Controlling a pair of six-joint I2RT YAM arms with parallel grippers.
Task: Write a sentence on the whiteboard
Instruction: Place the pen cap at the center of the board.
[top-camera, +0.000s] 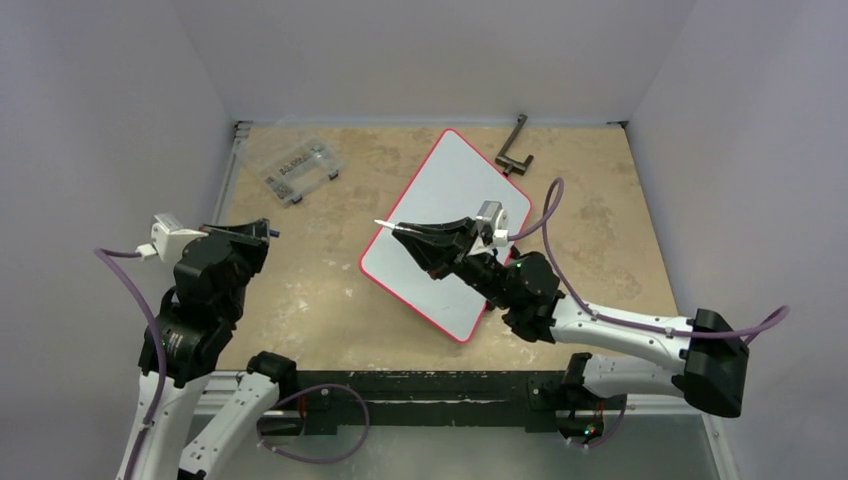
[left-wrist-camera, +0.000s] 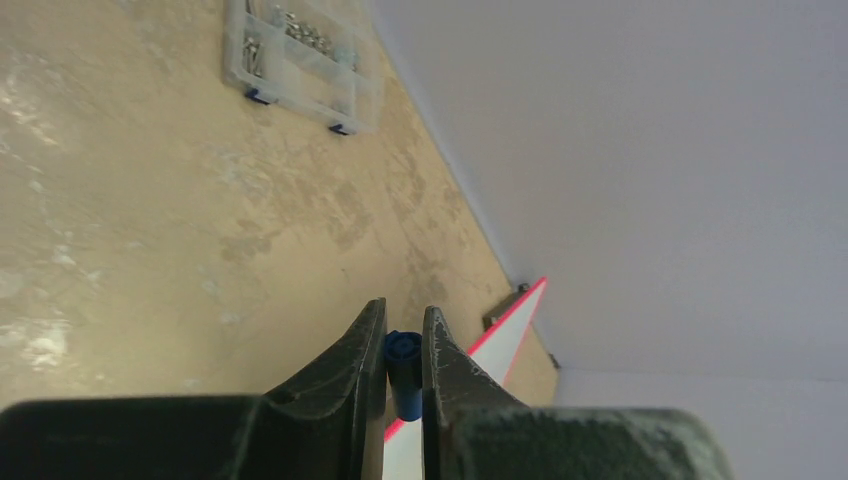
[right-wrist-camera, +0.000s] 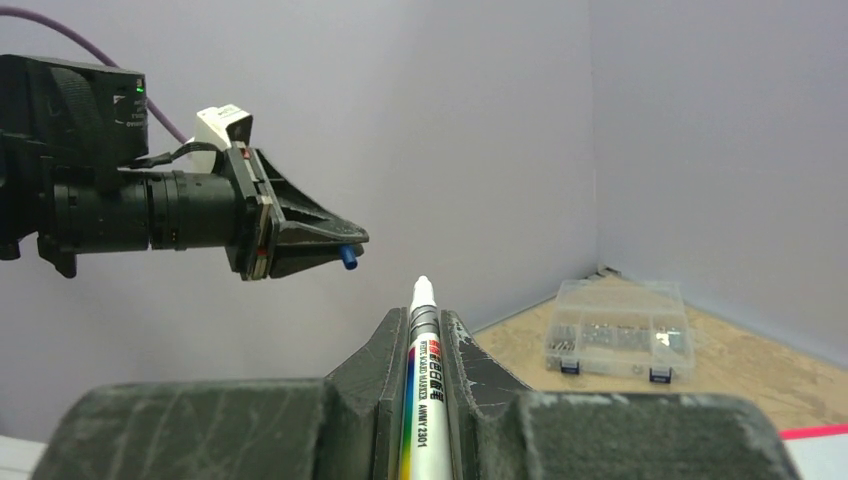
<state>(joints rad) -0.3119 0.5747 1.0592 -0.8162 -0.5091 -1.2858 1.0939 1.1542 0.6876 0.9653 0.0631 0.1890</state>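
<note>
Now pinching the marker in right tool, bare tip ahead for writing on whiteboard below; clamping its cap clear in left tool.

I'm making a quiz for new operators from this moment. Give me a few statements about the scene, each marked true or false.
1. The right gripper holds a marker. True.
2. The marker is capped. False: its tip is bare, and the left gripper pinches the blue cap.
3. The whiteboard already carries writing. False: it looks blank from above.
4. The clear parts box sits off the whiteboard. True.
</note>
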